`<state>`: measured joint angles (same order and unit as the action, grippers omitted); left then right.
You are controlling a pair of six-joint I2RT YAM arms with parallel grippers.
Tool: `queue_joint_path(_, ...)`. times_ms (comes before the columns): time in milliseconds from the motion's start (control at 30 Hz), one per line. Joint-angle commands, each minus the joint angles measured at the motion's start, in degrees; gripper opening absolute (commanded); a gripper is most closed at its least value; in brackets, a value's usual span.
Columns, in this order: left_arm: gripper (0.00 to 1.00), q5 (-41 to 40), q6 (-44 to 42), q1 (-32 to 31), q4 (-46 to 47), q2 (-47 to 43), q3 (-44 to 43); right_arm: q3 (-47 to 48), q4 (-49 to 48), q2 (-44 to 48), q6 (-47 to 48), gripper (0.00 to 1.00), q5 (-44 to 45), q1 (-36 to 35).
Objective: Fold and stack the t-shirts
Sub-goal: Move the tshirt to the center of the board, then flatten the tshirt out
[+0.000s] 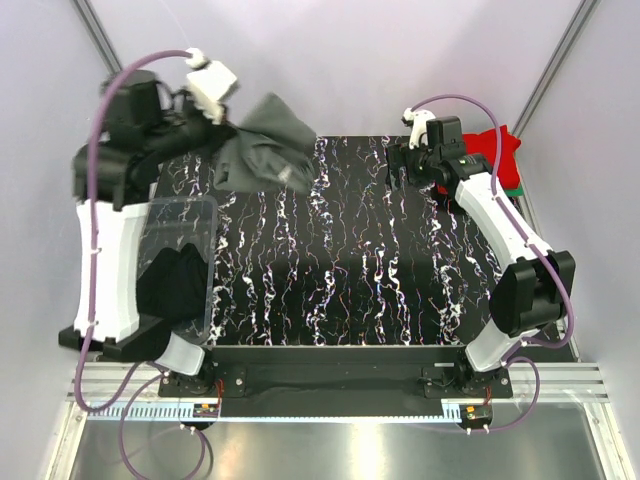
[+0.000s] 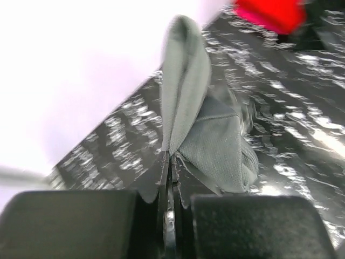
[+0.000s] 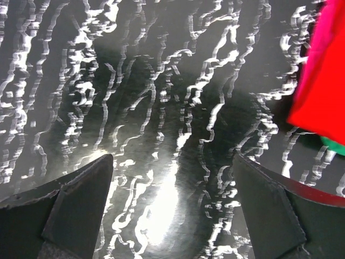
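My left gripper is shut on the dark grey t-shirt, which hangs bunched from it above the table's far left corner. In the left wrist view the grey cloth runs out from between the closed fingers. My right gripper is open and empty above the far right of the table; its fingertips frame bare tabletop. A red t-shirt lies on a green one at the far right edge, also showing in the right wrist view. Black t-shirts lie in the tub.
A clear plastic tub stands at the left edge beside my left arm. The table has a black, white-veined marble top. White walls close in on the back and both sides.
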<state>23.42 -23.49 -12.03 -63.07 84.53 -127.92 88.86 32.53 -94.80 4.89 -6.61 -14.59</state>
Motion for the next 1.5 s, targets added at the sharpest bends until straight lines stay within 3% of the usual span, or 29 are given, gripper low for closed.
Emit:
queue_joint_path(0,0.04,3.9,2.1,-6.2,0.4,4.9,0.3,3.1,-0.8,3.1,3.5,0.98,5.8,-0.2)
queue_joint_path(133,0.0,4.7,4.1,-14.2,1.0,8.3,3.0,0.3,-1.2,7.1,7.8,0.95,6.3,-0.1)
queue_joint_path(300,0.0,7.6,6.8,-19.5,2.0,13.5,2.6,-7.1,-3.7,14.9,13.7,0.95,3.5,-0.1)
queue_joint_path(433,0.01,11.3,6.3,-20.1,2.6,17.1,6.0,-17.4,-7.4,23.2,19.3,0.94,-7.6,-0.2)
queue_joint_path(467,0.07,10.9,5.7,-20.1,3.5,18.5,7.5,-18.8,-7.4,25.8,20.7,0.92,-10.1,-0.2)
queue_joint_path(500,0.32,10.1,5.5,-20.1,4.3,19.3,8.9,-21.4,-7.2,26.9,23.4,0.91,-13.1,-0.3)
queue_joint_path(600,0.38,3.1,6.3,-19.3,5.5,21.9,9.8,-24.3,-5.8,29.5,30.3,0.89,-16.0,-0.4)
queue_joint_path(633,0.48,2.0,7.5,-17.3,6.0,21.8,9.0,-24.3,-4.0,29.8,33.3,0.89,-17.0,-0.4)
queue_joint_path(733,0.62,-2.0,7.3,-13.2,8.6,18.8,8.5,-26.1,-2.0,30.6,47.1,0.91,-21.3,-0.6)
queue_joint_path(900,0.65,-1.7,6.3,-7.2,8.1,12.0,12.3,-25.2,0.4,23.4,64.6,0.91,-28.1,-3.5)
queue_joint_path(1033,0.65,-1.5,4.4,-6.6,7.2,5.6,20.8,-22.6,7.1,12.5,75.3,0.9,-27.1,-10.1)
queue_joint_path(1100,0.65,-2.0,4.4,-6.6,7.2,2.7,23.7,-24.2,6.0,8.2,80.0,0.91,-25.1,-13.6)
queue_joint_path(1200,0.65,-2.8,4.8,-5.8,7.2,-0.3,28.7,-24.8,1.1,3.2,81.1,0.92,-23.6,-17.6)
queue_joint_path(1467,0.65,-3.9,5.1,-3.6,7.3,-4.2,32.0,-20.2,0.6,-5.5,74.1,0.88,-19.8,-24.2)
